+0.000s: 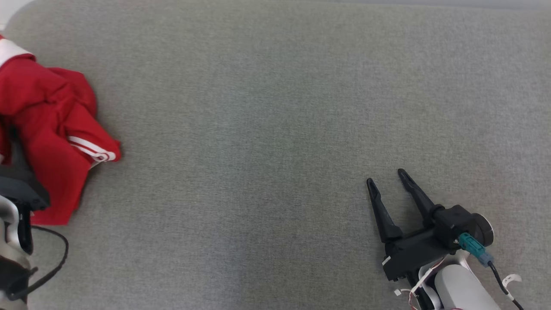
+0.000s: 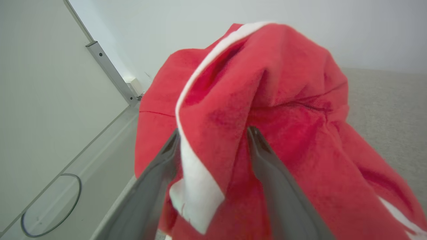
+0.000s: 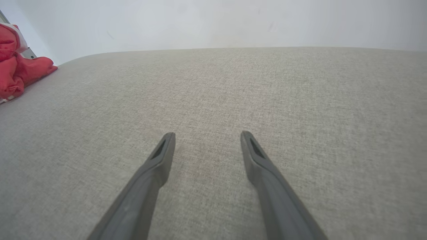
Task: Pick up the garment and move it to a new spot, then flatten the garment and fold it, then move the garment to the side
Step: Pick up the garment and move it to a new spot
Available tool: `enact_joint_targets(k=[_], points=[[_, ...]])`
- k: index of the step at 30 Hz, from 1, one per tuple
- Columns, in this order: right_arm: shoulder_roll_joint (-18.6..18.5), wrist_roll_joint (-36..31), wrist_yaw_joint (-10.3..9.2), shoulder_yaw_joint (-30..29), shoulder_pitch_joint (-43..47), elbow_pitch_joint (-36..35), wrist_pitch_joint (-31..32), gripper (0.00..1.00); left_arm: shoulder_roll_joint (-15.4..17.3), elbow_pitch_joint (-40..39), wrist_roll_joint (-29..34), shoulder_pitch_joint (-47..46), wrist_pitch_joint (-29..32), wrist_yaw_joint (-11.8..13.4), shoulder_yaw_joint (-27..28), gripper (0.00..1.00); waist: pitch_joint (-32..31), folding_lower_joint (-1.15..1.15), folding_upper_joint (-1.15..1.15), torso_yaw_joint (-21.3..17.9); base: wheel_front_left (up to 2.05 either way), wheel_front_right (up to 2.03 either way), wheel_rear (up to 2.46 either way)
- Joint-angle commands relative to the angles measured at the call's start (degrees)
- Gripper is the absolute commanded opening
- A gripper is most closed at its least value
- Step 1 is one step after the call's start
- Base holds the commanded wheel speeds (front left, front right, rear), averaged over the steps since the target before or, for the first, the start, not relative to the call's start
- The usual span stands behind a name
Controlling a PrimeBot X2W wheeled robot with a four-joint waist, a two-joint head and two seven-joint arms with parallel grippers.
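Left gripper [image 2: 214,132] wide around a fold of red garment [image 2: 287,80], right gripper [image 1: 386,176] wide above grey fabric [image 1: 258,129]

Probably a bare test room with home-like furnishing; a broad pad [image 1: 275,129] in grey woven upholstery, rounded at the corner like a mattress or sofa seat, serves as the surface; a crumpled red garment [image 1: 47,129] lies at its edge; beyond it are a plain white wall [image 3: 213,20], a pale panel [image 2: 40,83] with a metal rail [image 2: 110,71], and a loose cable [image 2: 80,190] on the floor [image 2: 96,150].
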Motion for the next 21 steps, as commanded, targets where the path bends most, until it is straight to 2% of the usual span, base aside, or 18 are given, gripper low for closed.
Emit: enact_joint_targets(k=[1,2,6,11,16,21], points=[[-0.01,0.16,0.14,-0.23,0.12,0.36,-0.01,1.0,0.46,-0.25,0.71,-0.96,-0.59,0.68,-0.03,0.41,1.16,-0.01,-0.01,-1.07,0.0,0.0,0.0],[0.1,0.17,0.11,-0.32,0.21,0.41,0.0,1.0,0.61,-0.57,1.06,-1.14,-0.71,1.23,-0.1,0.0,1.19,-0.01,-0.01,-1.09,0.0,0.0,0.0],[0.78,0.17,0.11,-1.0,0.47,0.85,0.02,1.0,1.06,-2.7,2.37,-1.7,-1.1,2.14,-0.71,0.0,0.45,-0.01,-0.01,-0.96,0.0,0.0,0.0],[2.34,0.28,0.11,-1.54,0.29,0.8,-0.01,1.0,2.0,-11.53,5.97,-2.79,-1.08,2.32,-1.83,0.0,-1.37,-0.01,-0.01,-0.67,0.0,0.0,0.0],[4.02,0.37,0.11,-2.46,0.83,1.2,-0.01,1.0,2.34,-20.64,8.71,-3.95,-1.11,-0.03,-3.59,0.0,-4.09,-0.01,-0.01,-1.47,0.0,0.0,0.0],[5.64,0.53,0.11,-3.9,2.07,1.93,-0.01,1.0,-0.32,-27.63,9.83,-4.83,-1.11,-2.38,-7.12,0.0,-7.08,-0.01,-0.01,-3.2,0.0,0.0,0.0]])
